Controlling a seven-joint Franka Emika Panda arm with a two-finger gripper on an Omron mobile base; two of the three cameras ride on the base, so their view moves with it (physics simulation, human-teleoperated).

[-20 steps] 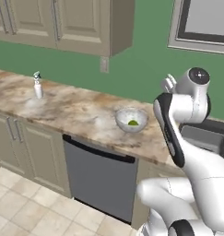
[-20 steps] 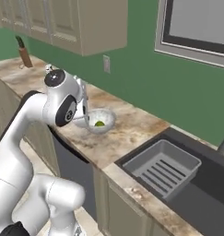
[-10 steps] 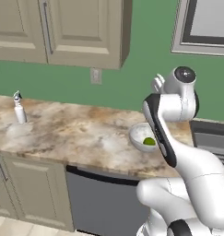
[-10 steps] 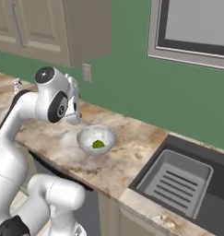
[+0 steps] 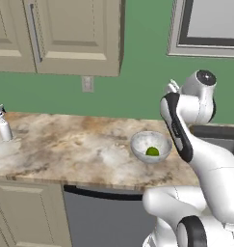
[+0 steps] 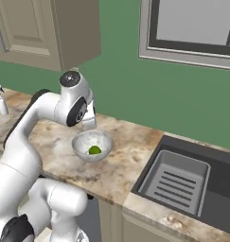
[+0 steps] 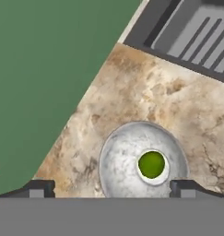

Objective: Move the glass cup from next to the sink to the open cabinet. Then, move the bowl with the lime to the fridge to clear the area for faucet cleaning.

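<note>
Basically hovering above the bowl (image 7: 142, 161) with the lime (image 7: 151, 164) inside, gripper (image 7: 111, 188) fingers spread wide apart, probably lining up to straddle the rim for the fridge run.

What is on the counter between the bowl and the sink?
Nothing: between the bowl and the sink there is just bare marbled counter, as the right base view and the hand view show. The lime lies inside the bowl.

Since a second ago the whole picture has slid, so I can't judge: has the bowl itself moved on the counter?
No. The bowl sits at the same stretch of counter beside the sink, the lime inside; the base drove, shifting the view.
</note>
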